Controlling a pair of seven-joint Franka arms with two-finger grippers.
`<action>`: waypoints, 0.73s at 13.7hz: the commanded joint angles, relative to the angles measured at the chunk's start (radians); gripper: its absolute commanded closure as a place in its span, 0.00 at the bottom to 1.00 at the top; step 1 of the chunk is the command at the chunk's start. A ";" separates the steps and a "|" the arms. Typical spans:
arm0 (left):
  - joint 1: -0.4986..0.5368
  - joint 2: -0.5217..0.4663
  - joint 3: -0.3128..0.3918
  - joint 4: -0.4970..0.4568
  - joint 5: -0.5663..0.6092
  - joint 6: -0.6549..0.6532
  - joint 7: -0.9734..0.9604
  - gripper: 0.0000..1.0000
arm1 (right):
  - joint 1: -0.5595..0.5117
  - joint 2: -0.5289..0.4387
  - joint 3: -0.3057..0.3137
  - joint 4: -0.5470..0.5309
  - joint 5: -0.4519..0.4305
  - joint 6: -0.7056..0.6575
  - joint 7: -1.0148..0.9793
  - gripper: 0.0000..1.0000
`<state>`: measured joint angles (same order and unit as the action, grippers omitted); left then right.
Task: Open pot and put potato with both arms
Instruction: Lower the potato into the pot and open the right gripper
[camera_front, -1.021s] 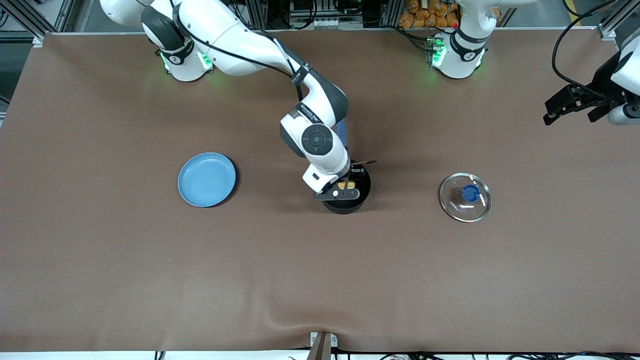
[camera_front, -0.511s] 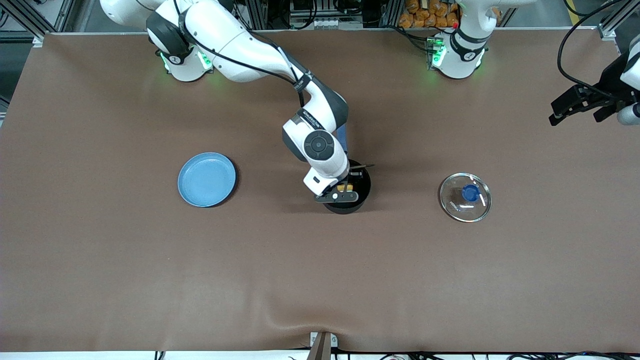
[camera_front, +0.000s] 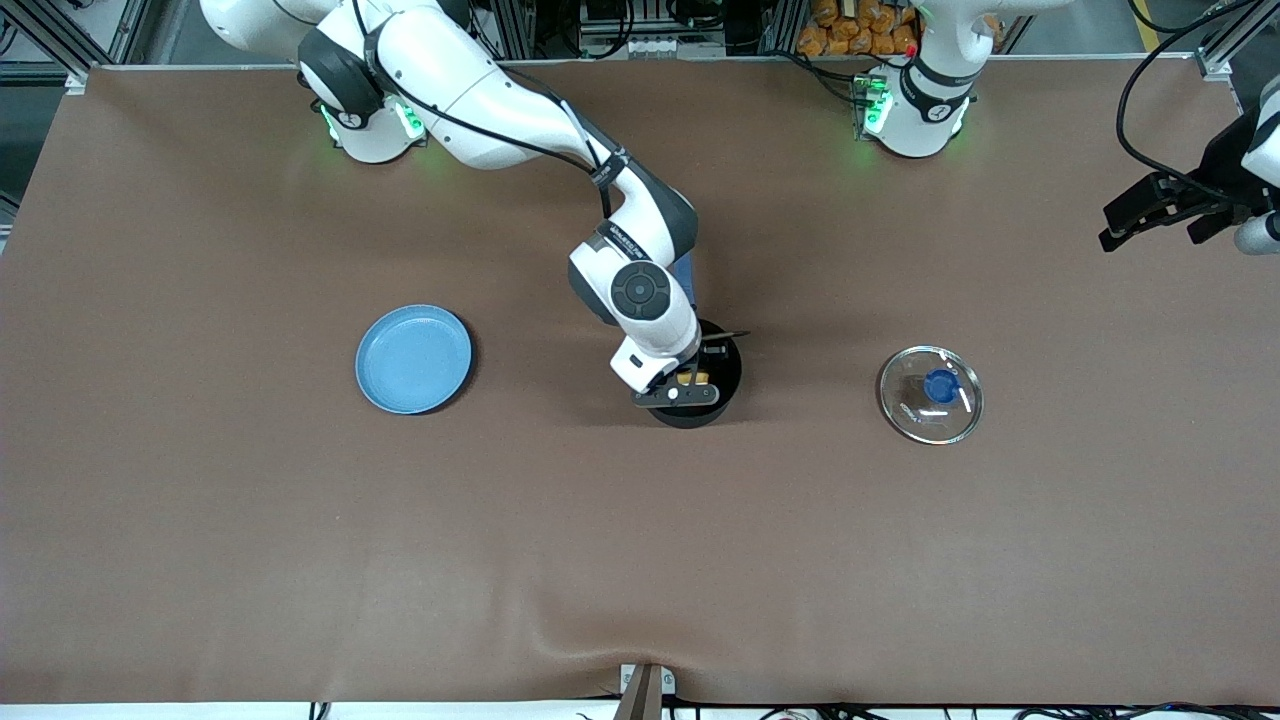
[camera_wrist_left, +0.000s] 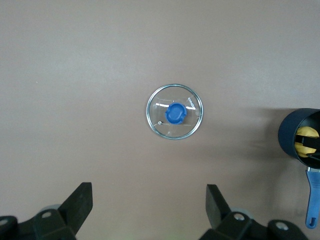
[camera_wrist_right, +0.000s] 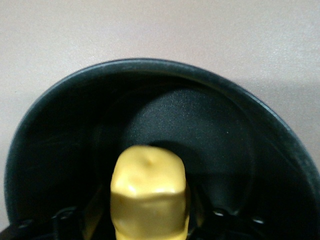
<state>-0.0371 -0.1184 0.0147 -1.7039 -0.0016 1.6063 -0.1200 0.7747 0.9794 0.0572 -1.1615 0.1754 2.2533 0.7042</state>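
**Right wrist view: potato inside the pot, grip unclear**

Right wrist view shows the potato upright inside the pot, low between the black walls. My right gripper is down in the pot's mouth around it. Whether it has hold of the potato or has let go, I cannot tell. My left gripper is spread wide and empty, up over the table edge at the left arm's end; that arm waits.

The pot stands mid-table, about halfway between the base edge and the front-camera edge. Its blue handle points toward the base edge, under my right forearm. The lid is off, flat on the table and well apart from the pot, toward the left arm's end, blue knob up. The blue plate sits toward the right arm's end and is bare.

Handling, my guess:
- Potato: light, firm and lumpy, with a smooth, glossy skin that could slip. Take it across the narrow middle.
- Pot: stiff, light enough to slide if bumped on the rim.
- Lid: glass, fragile. Take it by the knob only.

Room: tight inside the pot, with walls close all around, so straight up looks like the clean way out. Outside the pot the table is wide open toward the front-camera edge and both ends. Only the handle side is crowded.
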 joint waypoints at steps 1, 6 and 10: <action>0.031 0.023 -0.018 0.035 -0.006 -0.025 0.003 0.00 | 0.012 0.016 -0.013 0.039 -0.021 -0.008 0.024 0.00; 0.043 0.019 -0.033 0.033 -0.014 -0.025 0.019 0.00 | -0.026 -0.054 -0.007 0.107 -0.013 -0.154 0.024 0.00; 0.034 0.028 -0.036 0.032 -0.015 -0.025 0.022 0.00 | -0.086 -0.148 -0.002 0.181 -0.010 -0.299 0.047 0.00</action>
<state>-0.0117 -0.1086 -0.0113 -1.7002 -0.0016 1.6060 -0.1165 0.7259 0.8877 0.0423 -0.9966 0.1738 2.0272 0.7252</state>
